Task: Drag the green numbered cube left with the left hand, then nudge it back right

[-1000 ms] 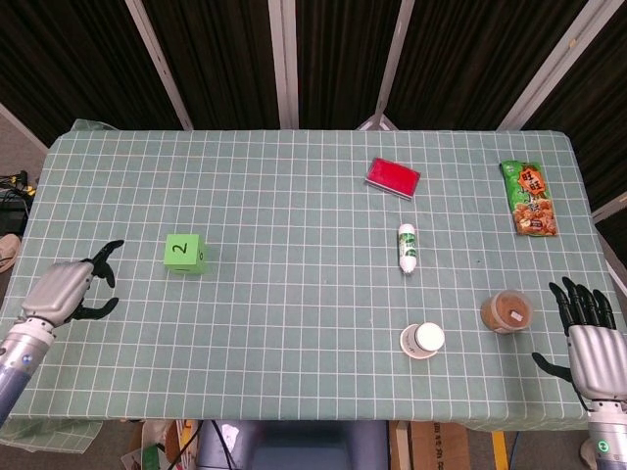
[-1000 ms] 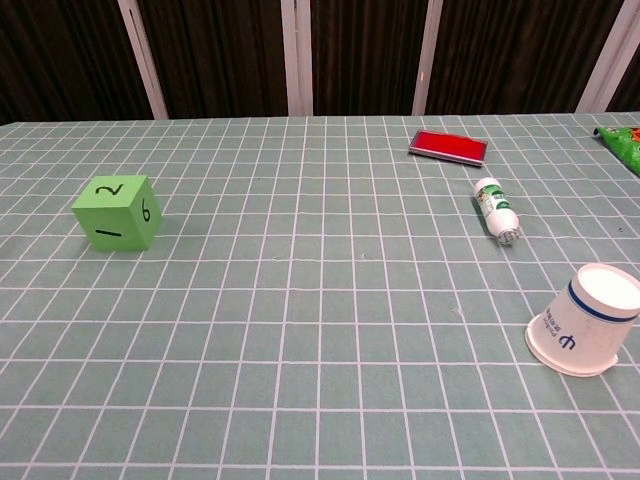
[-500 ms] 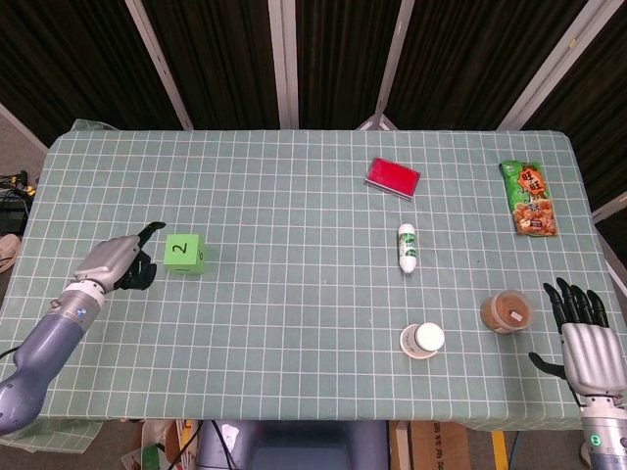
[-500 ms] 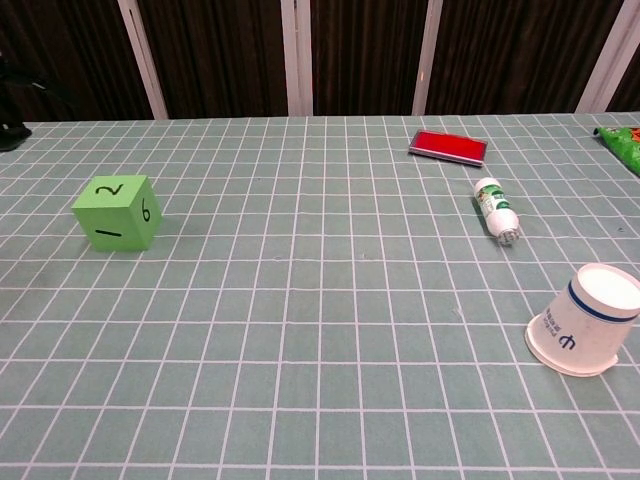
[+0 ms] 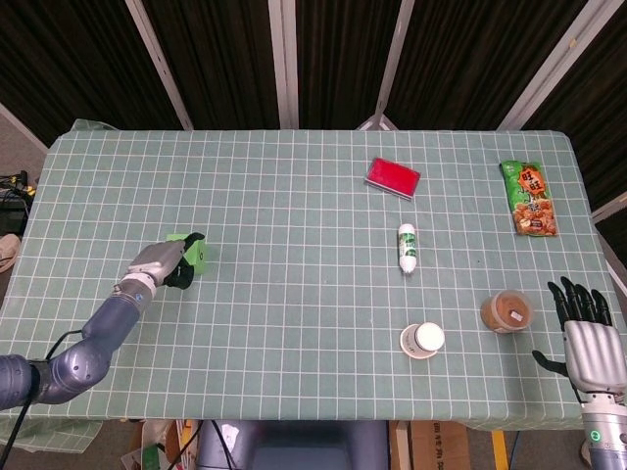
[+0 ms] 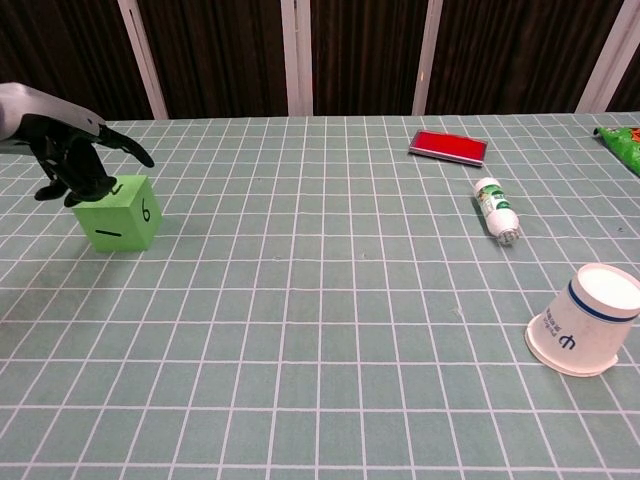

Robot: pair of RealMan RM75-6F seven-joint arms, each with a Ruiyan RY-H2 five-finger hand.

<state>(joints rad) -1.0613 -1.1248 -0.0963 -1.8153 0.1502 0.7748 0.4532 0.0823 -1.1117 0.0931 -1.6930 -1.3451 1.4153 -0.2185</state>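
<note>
The green numbered cube (image 6: 118,212) sits near the tabletop's (image 6: 320,330) left edge, faces marked 1 and 6 showing. The left hand (image 6: 70,155) hangs curled over its top; right hand (image 5: 586,338) splayed, empty.

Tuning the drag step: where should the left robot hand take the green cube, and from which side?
From above, fingers on the top face and hooked over the right edge of the green cube. It sits flat with nothing close beside it, and the left robot hand already hangs over its top.
</note>
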